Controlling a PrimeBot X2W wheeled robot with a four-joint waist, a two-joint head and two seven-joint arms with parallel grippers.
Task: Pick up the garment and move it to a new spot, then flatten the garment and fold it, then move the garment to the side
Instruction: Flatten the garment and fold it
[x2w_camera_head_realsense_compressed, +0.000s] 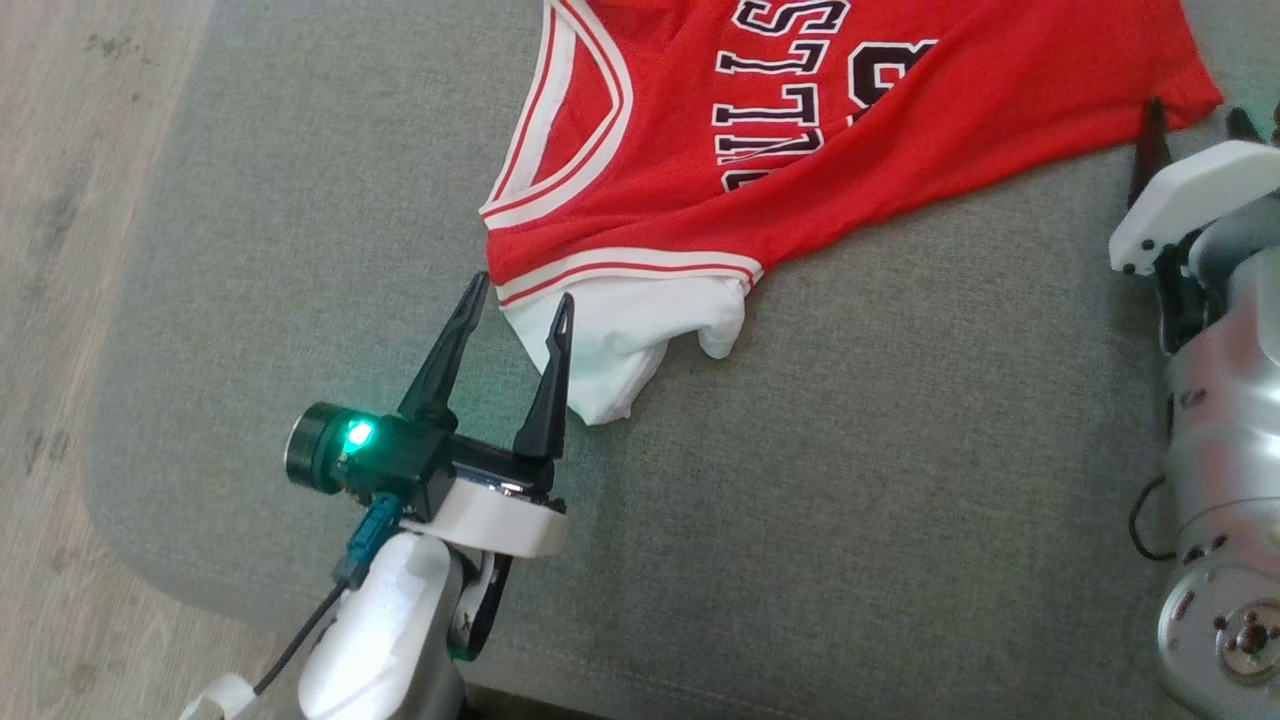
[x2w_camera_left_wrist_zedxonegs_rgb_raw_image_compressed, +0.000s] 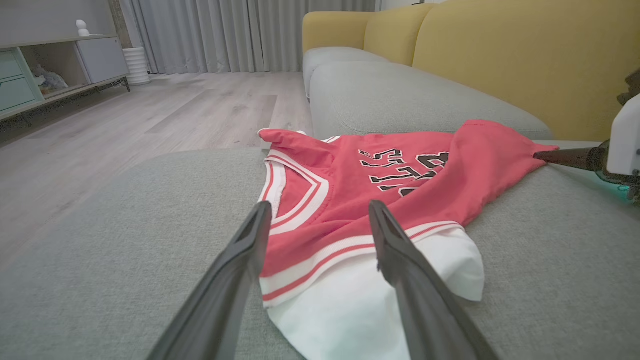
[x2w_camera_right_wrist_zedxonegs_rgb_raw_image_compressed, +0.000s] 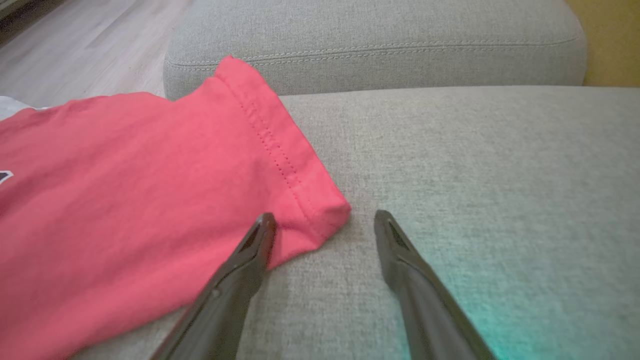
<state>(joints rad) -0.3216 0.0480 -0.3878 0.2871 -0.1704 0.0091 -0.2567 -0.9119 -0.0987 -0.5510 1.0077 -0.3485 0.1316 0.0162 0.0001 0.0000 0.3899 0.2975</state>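
A red jersey (x2w_camera_head_realsense_compressed: 880, 130) with white trim, black letters and a white sleeve (x2w_camera_head_realsense_compressed: 630, 340) lies spread on the grey sofa cushion (x2w_camera_head_realsense_compressed: 850, 480). My left gripper (x2w_camera_head_realsense_compressed: 522, 292) is open at the jersey's near shoulder. In the left wrist view the striped armhole edge and the white sleeve (x2w_camera_left_wrist_zedxonegs_rgb_raw_image_compressed: 350, 310) lie between the fingers of the left gripper (x2w_camera_left_wrist_zedxonegs_rgb_raw_image_compressed: 320, 207). My right gripper (x2w_camera_head_realsense_compressed: 1197, 115) is open at the jersey's hem corner. In the right wrist view that corner of the jersey (x2w_camera_right_wrist_zedxonegs_rgb_raw_image_compressed: 125, 190) sits between the fingers of the right gripper (x2w_camera_right_wrist_zedxonegs_rgb_raw_image_compressed: 325, 216), close to the left finger (x2w_camera_right_wrist_zedxonegs_rgb_raw_image_compressed: 250, 250).
Wooden floor (x2w_camera_head_realsense_compressed: 60, 300) runs along the cushion's left edge. A second grey cushion (x2w_camera_left_wrist_zedxonegs_rgb_raw_image_compressed: 400, 95) and the yellow backrest (x2w_camera_left_wrist_zedxonegs_rgb_raw_image_compressed: 525, 60) lie beyond the jersey. A low cabinet (x2w_camera_left_wrist_zedxonegs_rgb_raw_image_compressed: 50, 65) and curtains (x2w_camera_left_wrist_zedxonegs_rgb_raw_image_compressed: 225, 30) stand far across the room.
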